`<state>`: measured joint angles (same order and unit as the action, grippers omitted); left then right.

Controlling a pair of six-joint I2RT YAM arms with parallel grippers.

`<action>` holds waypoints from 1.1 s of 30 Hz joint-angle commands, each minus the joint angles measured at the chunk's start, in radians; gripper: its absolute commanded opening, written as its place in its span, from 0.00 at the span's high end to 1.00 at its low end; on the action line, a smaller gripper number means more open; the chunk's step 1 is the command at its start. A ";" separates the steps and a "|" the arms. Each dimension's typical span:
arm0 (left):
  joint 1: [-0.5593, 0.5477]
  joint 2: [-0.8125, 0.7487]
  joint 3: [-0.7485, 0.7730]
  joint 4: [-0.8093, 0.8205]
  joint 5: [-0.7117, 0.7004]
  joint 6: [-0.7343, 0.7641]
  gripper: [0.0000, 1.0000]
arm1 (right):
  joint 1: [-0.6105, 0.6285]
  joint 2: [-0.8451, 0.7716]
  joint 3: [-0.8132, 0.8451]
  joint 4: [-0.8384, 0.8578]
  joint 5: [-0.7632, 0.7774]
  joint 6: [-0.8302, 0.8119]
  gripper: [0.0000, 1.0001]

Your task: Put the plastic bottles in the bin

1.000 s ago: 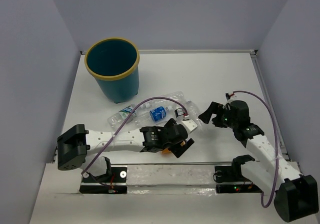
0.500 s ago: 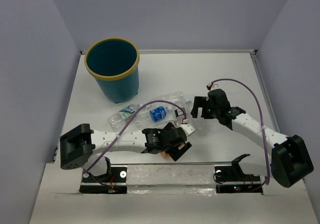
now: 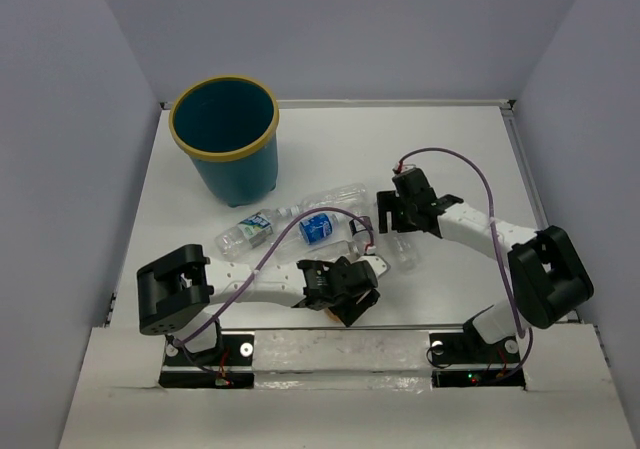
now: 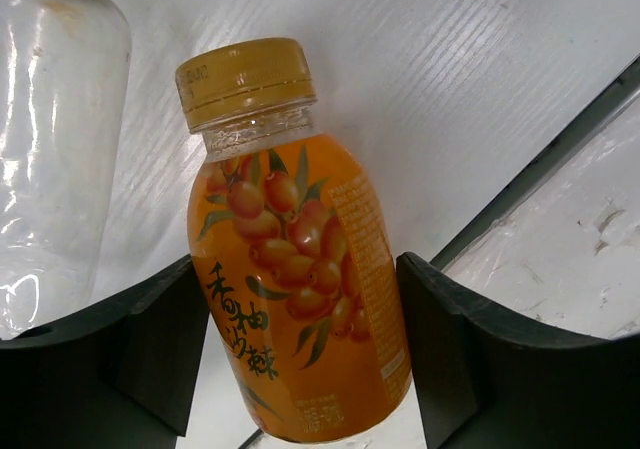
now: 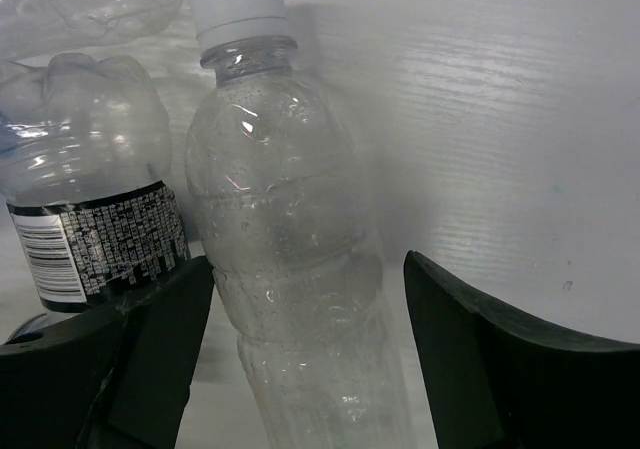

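The teal bin (image 3: 225,134) with a yellow rim stands at the far left. Several plastic bottles lie in a cluster mid-table: one with a blue label (image 3: 315,227), one with a white label (image 3: 245,234), a larger clear one (image 3: 345,197). My left gripper (image 3: 345,297) is open by the near edge, its jaws either side of the orange bottle (image 4: 290,269), which lies on the table. My right gripper (image 3: 393,224) is open around a clear white-capped bottle (image 5: 285,229), which also shows in the top view (image 3: 405,254), with a gap at the right finger.
A clear bottle (image 4: 55,139) lies just left of the orange one. A bottle with a black-and-white label (image 5: 95,199) touches the white-capped one's left side. The table's dark front edge strip (image 4: 540,169) runs close beside the orange bottle.
My right arm has swung left and reached in to the bottle cluster, its jaws now around the white-capped bottle. My left gripper has shifted a little left and toward the near edge.
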<state>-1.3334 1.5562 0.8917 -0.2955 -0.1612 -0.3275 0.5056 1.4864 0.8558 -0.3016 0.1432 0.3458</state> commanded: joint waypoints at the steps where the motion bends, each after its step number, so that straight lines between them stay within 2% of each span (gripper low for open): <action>1: -0.003 0.004 0.027 0.004 0.018 -0.010 0.29 | 0.008 0.038 0.063 -0.008 0.012 -0.016 0.20; 2: -0.003 0.004 0.027 0.004 0.022 -0.010 0.32 | 0.008 0.055 0.066 -0.008 0.009 -0.014 0.23; 3: -0.003 0.002 0.029 0.004 0.023 -0.008 0.40 | 0.008 0.060 0.072 -0.010 0.009 -0.013 0.26; 4: -0.003 0.001 0.029 0.001 0.023 -0.011 0.41 | 0.008 0.063 0.074 -0.010 0.007 -0.013 0.30; 5: -0.003 -0.007 0.030 0.001 0.020 -0.012 0.46 | 0.008 0.061 0.074 -0.010 0.009 -0.011 0.40; 8: -0.004 -0.048 0.052 -0.010 0.017 -0.019 0.54 | 0.008 0.031 0.062 -0.010 0.036 -0.004 0.54; 10: -0.004 -0.097 0.059 0.013 0.006 -0.018 0.58 | 0.008 -0.037 0.046 -0.014 0.062 0.004 0.58; 15: 0.013 -0.284 0.127 0.025 -0.109 -0.028 0.58 | 0.008 -0.234 0.008 -0.024 0.078 0.016 0.66; 18: 0.054 -0.378 0.177 0.056 -0.155 -0.012 0.58 | 0.008 -0.366 -0.017 -0.024 0.053 0.027 0.67; 22: 0.181 -0.475 0.228 0.168 -0.207 0.045 0.58 | 0.008 -0.495 -0.050 -0.016 -0.017 0.035 0.67; 23: 0.265 -0.496 0.254 0.183 -0.221 0.060 0.58 | 0.008 -0.514 -0.055 -0.013 -0.025 0.039 0.67; 25: 0.359 -0.507 0.317 0.213 -0.233 0.103 0.57 | 0.008 -0.552 -0.066 -0.011 -0.053 0.050 0.67; 26: 0.449 -0.504 0.337 0.223 -0.244 0.123 0.57 | 0.017 -0.561 -0.069 -0.007 -0.063 0.058 0.67; 29: 0.581 -0.476 0.410 0.274 -0.311 0.201 0.55 | 0.028 -0.587 -0.084 0.022 -0.108 0.076 0.67; 30: 0.685 -0.466 0.427 0.289 -0.305 0.214 0.53 | 0.040 -0.589 -0.089 0.035 -0.114 0.081 0.67; 33: 0.839 -0.400 0.496 0.331 -0.235 0.211 0.50 | 0.073 -0.574 -0.086 0.067 -0.123 0.088 0.68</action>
<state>-0.6411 1.0981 1.2957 -0.0746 -0.3969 -0.1772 0.5404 0.9150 0.7670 -0.3260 0.0654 0.4114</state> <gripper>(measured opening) 0.777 0.611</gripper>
